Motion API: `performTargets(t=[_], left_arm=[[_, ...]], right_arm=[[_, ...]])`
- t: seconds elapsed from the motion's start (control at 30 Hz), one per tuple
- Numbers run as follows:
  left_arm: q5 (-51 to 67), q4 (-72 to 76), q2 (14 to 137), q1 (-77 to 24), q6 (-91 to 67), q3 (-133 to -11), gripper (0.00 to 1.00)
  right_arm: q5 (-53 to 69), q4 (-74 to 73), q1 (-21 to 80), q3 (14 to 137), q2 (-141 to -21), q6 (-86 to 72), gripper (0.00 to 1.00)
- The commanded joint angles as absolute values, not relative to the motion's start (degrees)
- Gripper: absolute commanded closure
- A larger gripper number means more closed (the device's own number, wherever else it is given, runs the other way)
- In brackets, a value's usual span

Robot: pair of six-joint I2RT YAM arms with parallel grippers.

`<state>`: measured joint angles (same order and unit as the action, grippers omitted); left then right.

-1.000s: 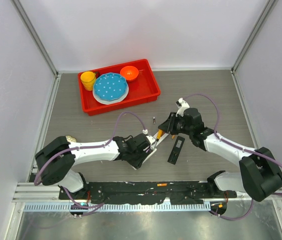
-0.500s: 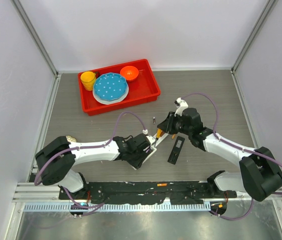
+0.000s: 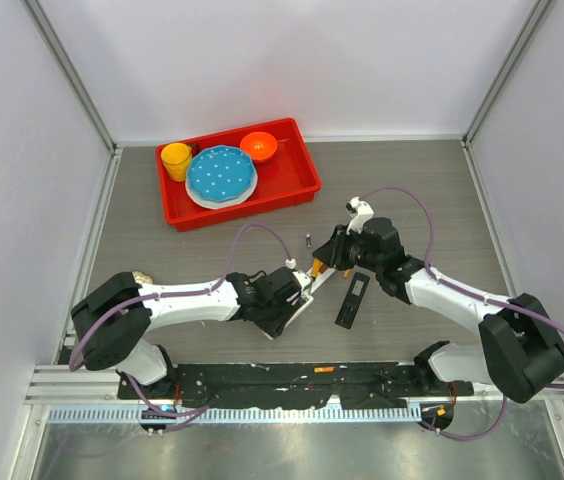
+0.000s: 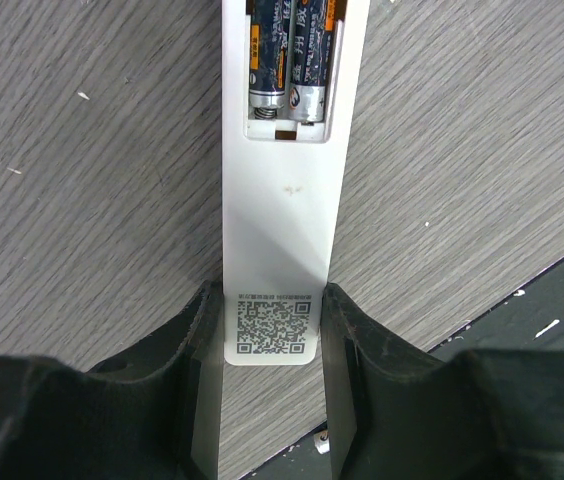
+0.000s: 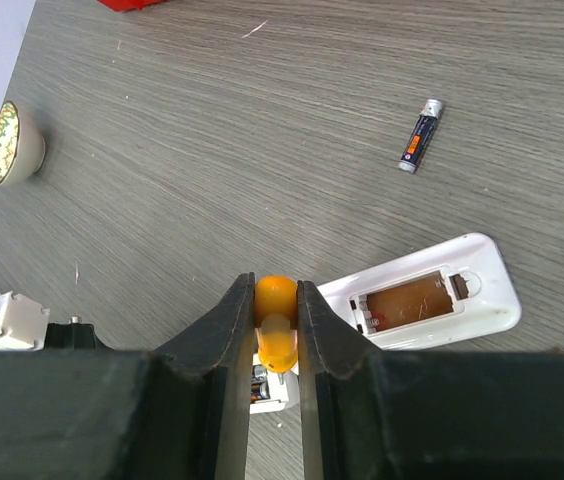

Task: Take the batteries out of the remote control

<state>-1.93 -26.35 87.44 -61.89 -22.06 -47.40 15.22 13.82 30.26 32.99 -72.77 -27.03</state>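
The white remote control (image 4: pixel 280 250) lies on the table with my left gripper (image 4: pixel 267 300) shut on its QR-code end. Its open compartment holds two batteries (image 4: pixel 287 55), dark with orange bands. My right gripper (image 5: pixel 275 287) is shut on an orange screwdriver handle (image 5: pixel 278 338), whose tip points down at the battery end of that remote (image 5: pixel 267 388). From above, the right gripper (image 3: pixel 324 265) meets the left gripper (image 3: pixel 300 292) over the remote. A loose battery (image 5: pixel 420 135) lies apart on the table (image 3: pixel 307 240).
A second white remote (image 5: pixel 432 295) with an empty open compartment lies just beside the screwdriver. A flat black piece (image 3: pixel 352 298) lies right of the grippers. A red tray (image 3: pixel 287 178) with cup, plate and bowl stands at the back. A small bowl (image 5: pixel 7 140) sits left.
My right arm has edged slightly left with the screwdriver. The left gripper and the remote have not moved.
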Motion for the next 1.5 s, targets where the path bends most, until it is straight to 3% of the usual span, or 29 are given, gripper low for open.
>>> performTargets(t=[0.0,0.27,0.67,1.47], left_arm=[[-1.1,-23.5,89.0,-62.1,-21.9,-48.0,1.00],[-1.1,-23.6,89.2,-62.1,-21.7,-48.2,1.00],[-1.1,-23.8,89.1,-62.1,-21.9,-48.2,1.00],[-1.3,-24.1,89.1,-62.2,-21.9,-48.2,1.00]], right_arm=[[13.9,15.7,31.1,32.3,-69.1,-27.1,0.99],[10.4,15.5,31.0,32.0,-63.1,-27.5,0.99],[13.5,16.5,32.2,32.5,-70.0,-27.1,0.99],[7.9,9.8,37.1,33.3,-70.7,-20.0,0.99]])
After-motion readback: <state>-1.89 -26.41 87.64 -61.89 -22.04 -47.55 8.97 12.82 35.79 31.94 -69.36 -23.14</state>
